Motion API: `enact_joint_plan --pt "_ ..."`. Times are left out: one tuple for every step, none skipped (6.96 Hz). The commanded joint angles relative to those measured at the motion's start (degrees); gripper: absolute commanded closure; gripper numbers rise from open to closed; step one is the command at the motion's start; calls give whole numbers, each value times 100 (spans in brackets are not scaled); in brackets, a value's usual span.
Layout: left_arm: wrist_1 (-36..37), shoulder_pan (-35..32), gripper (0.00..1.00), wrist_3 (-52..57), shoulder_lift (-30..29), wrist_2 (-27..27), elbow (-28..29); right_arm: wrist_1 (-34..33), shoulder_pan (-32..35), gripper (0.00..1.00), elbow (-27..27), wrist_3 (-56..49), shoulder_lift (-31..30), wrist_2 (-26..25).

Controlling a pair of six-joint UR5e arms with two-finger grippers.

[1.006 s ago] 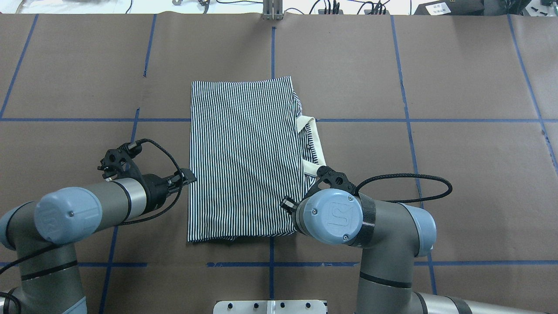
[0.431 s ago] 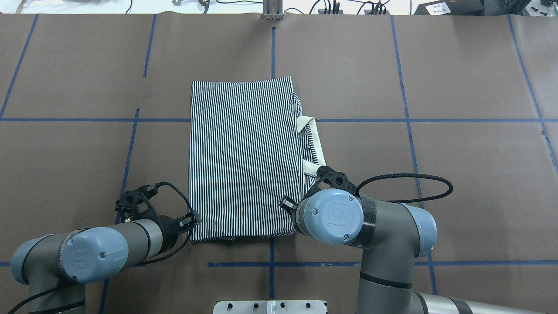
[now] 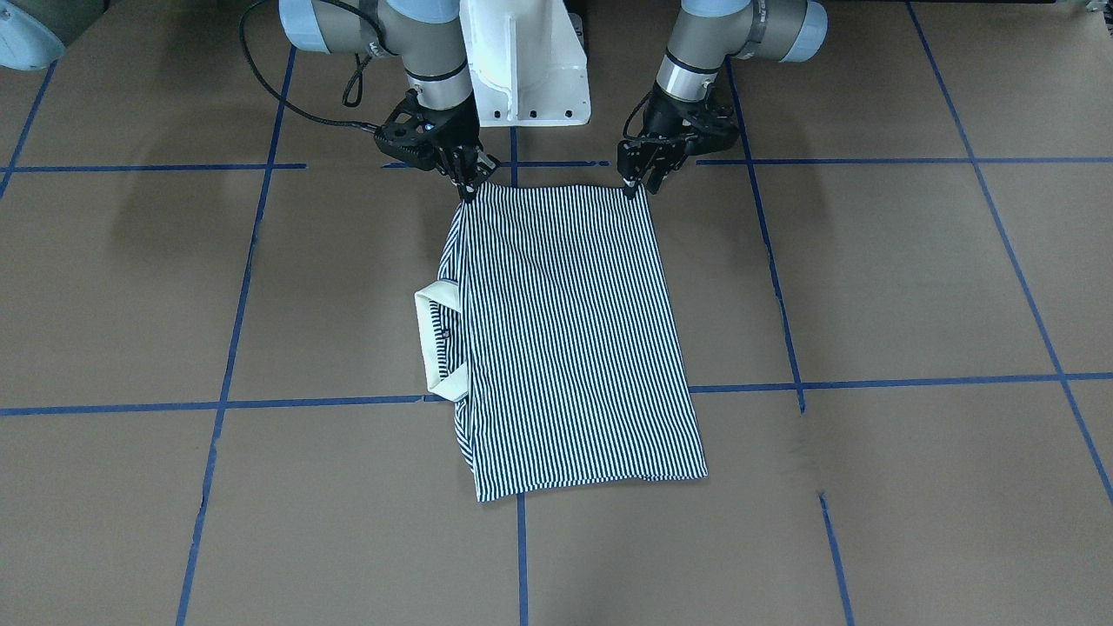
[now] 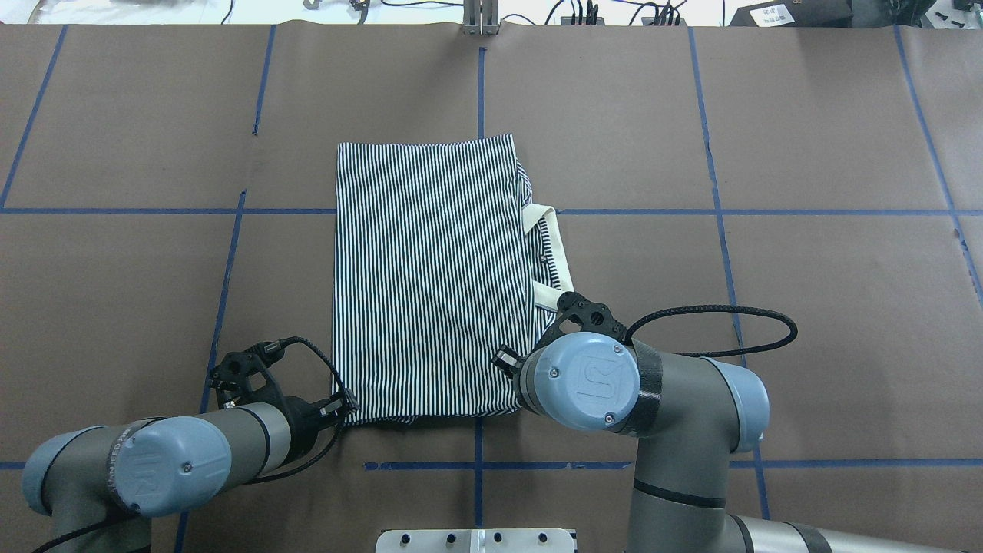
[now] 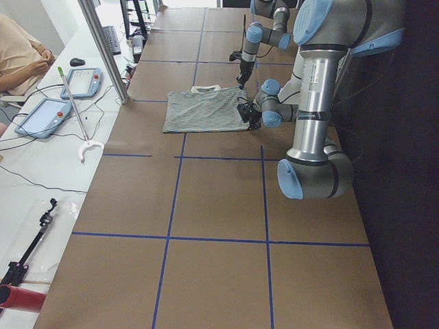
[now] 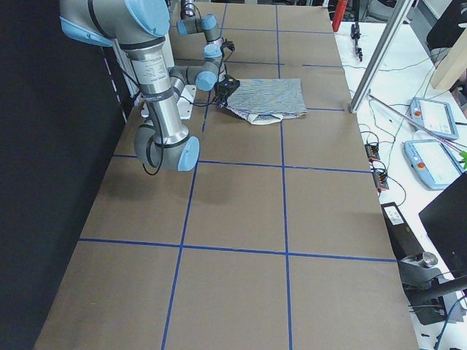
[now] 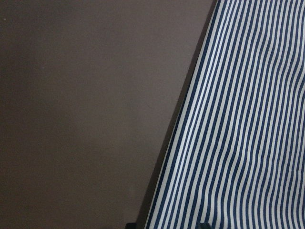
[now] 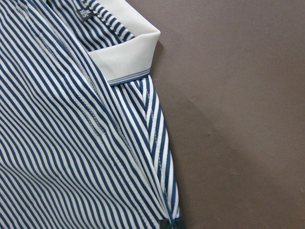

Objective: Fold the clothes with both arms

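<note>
Brown matte paper covered the table (image 4: 768, 307), and thin blue tape lines (image 4: 714, 153) divided it into large rectangles. Near its middle the polo shirt (image 4: 430, 284) lay flat, folded into a tall rectangle of thin navy and white stripes. In the overhead view its smooth cream collar (image 4: 557, 253) stuck out as a soft loop at the 3 o'clock side, with one small size label inside.

At the 7 o'clock corner of the shirt the left gripper (image 4: 345, 403) was low at the cloth. In the left wrist view its two black tips stood apart, one on the bare paper and one over the stripes, and nothing was pinched between them.

At the 5 o'clock corner the right gripper (image 3: 469, 187) pointed down, and its black fingers came together to one point on the hem, with the ribbed striped cloth between them.
</note>
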Motion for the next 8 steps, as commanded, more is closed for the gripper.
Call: enact_joint_plan --pt "3 82 52 -107 15 14 17 0 9 100 -6 0 3 0" --pt "3 74 54 -98 24 14 34 0 9 100 2 0 3 0" --pt "3 73 62 -98 24 14 43 0 9 100 2 0 -6 0" --pt "3 82 86 -98 24 6 52 0 17 100 2 0 -6 0" --pt "11 74 100 -98 24 14 61 0 18 100 2 -9 -15 0" --pt "12 73 100 -98 24 6 52 0 18 100 2 -9 -15 0" --pt "12 73 100 -89 24 6 8 0 18 100 20 0 -32 0" --pt "12 73 100 -89 -2 -3 -131 0 18 100 168 0 -146 0"
